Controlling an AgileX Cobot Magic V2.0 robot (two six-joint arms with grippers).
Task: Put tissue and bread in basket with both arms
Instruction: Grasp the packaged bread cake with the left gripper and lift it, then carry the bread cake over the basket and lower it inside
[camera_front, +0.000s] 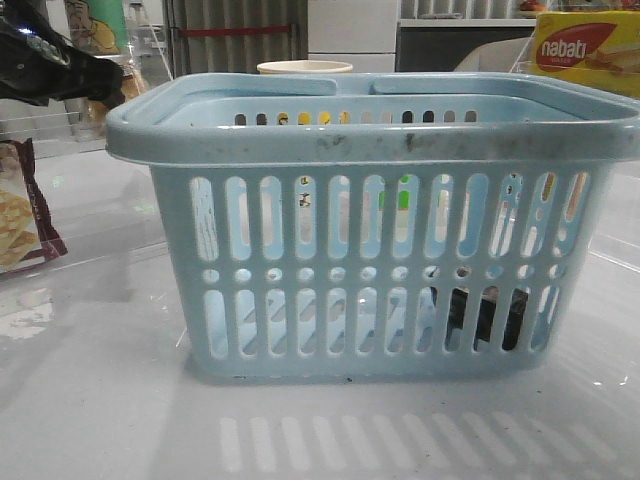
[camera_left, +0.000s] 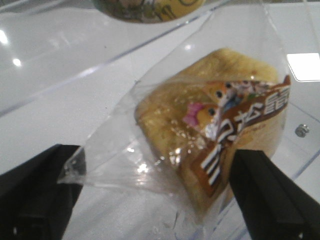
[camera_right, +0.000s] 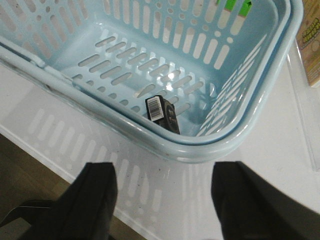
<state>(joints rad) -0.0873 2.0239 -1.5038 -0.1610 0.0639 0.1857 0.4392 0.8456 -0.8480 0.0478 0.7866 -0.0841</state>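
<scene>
Roughly halfway, I'd judge. Tissue, the small dark pack w/ a barcode label, already lies on the floor of the basket, against the wall near one corner; in the front view it shows as a dark shape behind the slots at lower right. Right pincer hangs outside the basket above the desk, fingers spread wide, nothing between them, so its share looks done. Bread is what's left: clear packet sits between the left pincer fingers, plastic bunched by them, but can't tell if they actually clamp it or only flank it. Left arm is up at the far left, beside the basket rim, not over it. Bread isn't in yet.
</scene>
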